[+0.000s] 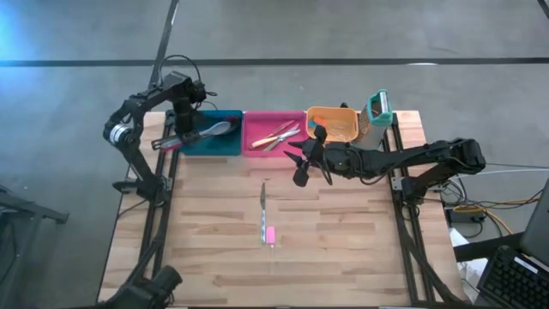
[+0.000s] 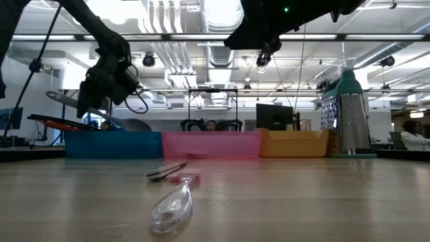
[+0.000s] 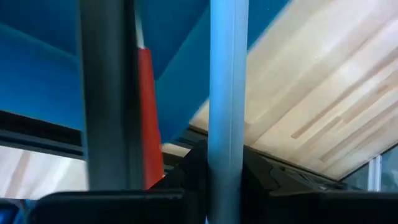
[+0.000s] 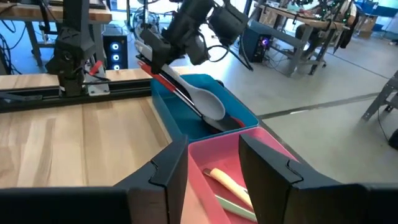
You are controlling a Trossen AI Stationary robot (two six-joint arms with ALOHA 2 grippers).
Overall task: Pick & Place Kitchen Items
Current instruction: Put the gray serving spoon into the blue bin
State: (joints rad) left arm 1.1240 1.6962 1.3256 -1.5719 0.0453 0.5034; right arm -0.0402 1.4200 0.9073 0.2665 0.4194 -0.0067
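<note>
While the left gripper [image 1: 182, 120] sits over the teal bin [image 1: 225, 146] at the table's far left, it looks like the drop-off step. Fingers are closed on the grey spatula [image 4: 208, 102] handle end, w/ a red-handled utensil [image 4: 163, 79] right alongside in the same grasp area. Can't tell if the red one is pinched too or just lying in the bin. Spatula head rests inside the bin, handle sticking out over the outer rim.

Right gripper [image 1: 302, 160] hovers near the front edge of the pink bin [image 1: 257, 148], jaws apart, nothing held. Pink bin already has yellow/green-handled cutlery [image 1: 279, 135]. Orange bin [image 1: 345, 130] just beyond it, teal-and-white gadget [image 1: 377, 108] at the far right.

Still out on the table: pale-handled knife [image 1: 265, 215] mid-board, well apart from the bins, plus a small pink-headed utensil, its clear handle [image 2: 171, 205] seen in the low view close to the cam.

To do this well, imo:
- L: lower a bit before opening so the handle doesn't tip over the rim, then lift straight up, clear of the bin wall.
- R: next target prob the pale-handled knife. It lies flat, thin, so go in across the handle, not the blade, fingers wide.
- keep arms apart, bins are tight together.
</note>
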